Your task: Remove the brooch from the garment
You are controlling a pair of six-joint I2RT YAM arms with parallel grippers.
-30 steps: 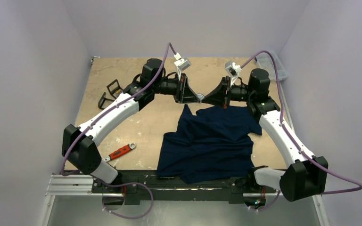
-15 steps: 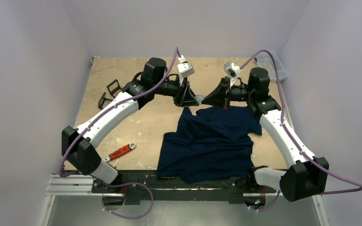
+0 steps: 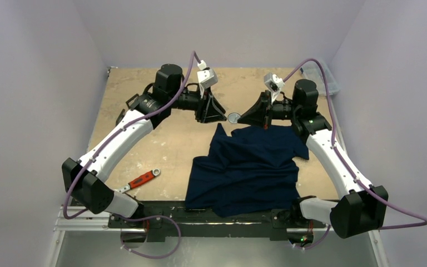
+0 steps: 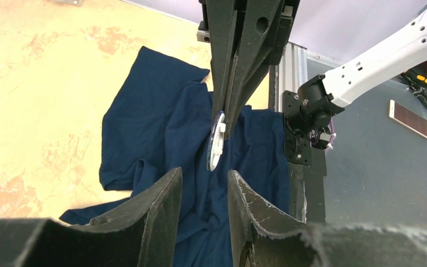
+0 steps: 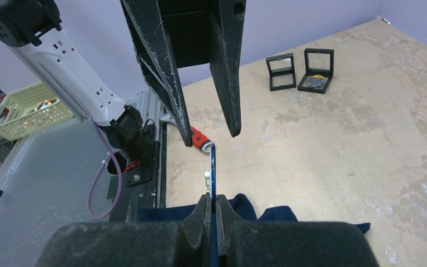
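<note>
The brooch (image 3: 233, 117), a thin round disc, shows edge-on in both wrist views, as a white-backed brooch (image 4: 217, 140) and a blue-rimmed brooch (image 5: 213, 167). My right gripper (image 3: 240, 118) is shut on its edge and holds it in the air just past the far edge of the garment (image 3: 250, 167). That dark navy T-shirt lies crumpled on the table, also seen as the garment (image 4: 161, 122) under the disc. My left gripper (image 3: 222, 115) stands open a short way left of the brooch, apart from it. Its fingertips (image 4: 173, 175) hold nothing.
A red-handled wrench (image 3: 142, 179) lies near the front left of the wooden table (image 3: 161, 139). Two open black display boxes (image 3: 129, 108) sit at the far left. A clear plastic tub (image 3: 319, 75) stands at the far right corner.
My left gripper has opened, let go of the brooch and drawn back to the left. The right gripper and the brooch have stayed in place.
</note>
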